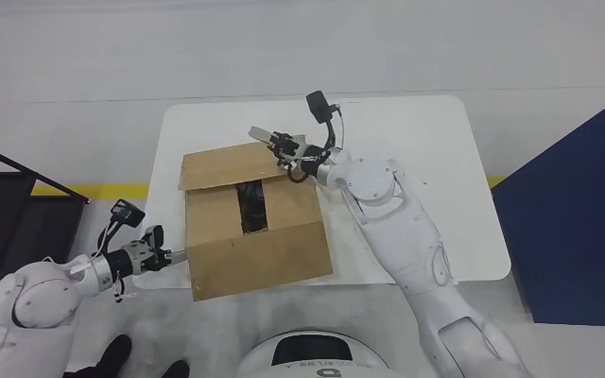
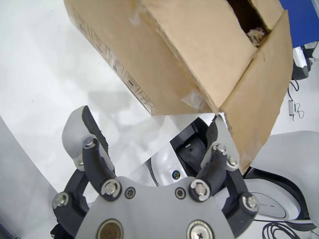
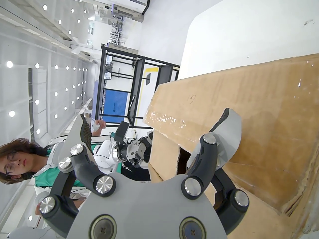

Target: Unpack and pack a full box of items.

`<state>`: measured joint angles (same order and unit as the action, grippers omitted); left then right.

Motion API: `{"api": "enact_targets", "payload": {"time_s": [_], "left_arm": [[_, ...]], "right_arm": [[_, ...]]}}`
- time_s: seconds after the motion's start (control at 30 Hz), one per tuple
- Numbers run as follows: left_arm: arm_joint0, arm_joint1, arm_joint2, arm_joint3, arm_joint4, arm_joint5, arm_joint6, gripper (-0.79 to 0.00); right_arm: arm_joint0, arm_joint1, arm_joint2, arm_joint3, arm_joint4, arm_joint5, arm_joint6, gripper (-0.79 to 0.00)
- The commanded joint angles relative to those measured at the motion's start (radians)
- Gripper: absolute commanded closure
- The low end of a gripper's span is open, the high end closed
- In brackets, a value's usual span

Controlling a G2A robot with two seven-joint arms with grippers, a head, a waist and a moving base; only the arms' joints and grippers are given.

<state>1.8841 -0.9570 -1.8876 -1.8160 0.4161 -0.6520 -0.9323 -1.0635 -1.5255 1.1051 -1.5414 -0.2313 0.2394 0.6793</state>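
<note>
Cardboard box (image 1: 284, 250): sits on the left half of the table (image 1: 416, 142) and reaches its near edge. The top flaps are mostly folded over, with a dark gap (image 1: 253, 208) between them.
Right gripper (image 1: 269, 140): fingers spread wide at the right end of the far flap (image 1: 227, 165), one finger over the cardboard. It is likely placed to push that flap down.
Left gripper (image 1: 168, 255): fingers apart and holding nothing, just beside the box's near left corner. It is probably there to brace the box or take a flap.
Stage: closing the box apparently under way.

Matt brown cardboard box (image 1: 248, 222), smooth white table (image 1: 416, 151)
</note>
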Motion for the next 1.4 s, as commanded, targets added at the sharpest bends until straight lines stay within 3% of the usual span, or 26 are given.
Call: {"api": "enact_targets", "payload": {"time_s": [0.0,0.47,0.7,0.83,1.2,1.37], "left_arm": [[-0.012,0.003,0.006,-0.001,0.002,0.010,-0.004,-0.785],[-0.043,0.022,0.018,-0.010,-0.110,-0.037,-0.045,-0.785],[-0.044,0.029,-0.003,0.013,-0.195,-0.033,-0.021,-0.785],[-0.059,0.030,-0.007,0.022,-0.206,0.019,0.018,-0.785],[-0.176,0.029,0.059,0.053,-0.213,0.206,0.098,-0.785],[-0.219,0.029,0.106,0.087,-0.199,0.254,0.101,-0.785]], "right_arm": [[-0.005,0.002,0.004,-0.007,0.001,0.003,-0.004,-0.785],[-0.031,0.015,0.011,-0.053,0.014,-0.015,-0.039,-0.785],[-0.073,0.019,0.047,-0.104,0.099,-0.096,-0.106,-0.785],[-0.110,0.021,0.083,-0.134,0.189,-0.167,-0.145,-0.785],[-0.130,0.048,0.128,-0.126,0.326,-0.196,0.126,-0.785],[-0.107,0.064,0.122,-0.084,0.262,-0.131,0.210,-0.785]]}}
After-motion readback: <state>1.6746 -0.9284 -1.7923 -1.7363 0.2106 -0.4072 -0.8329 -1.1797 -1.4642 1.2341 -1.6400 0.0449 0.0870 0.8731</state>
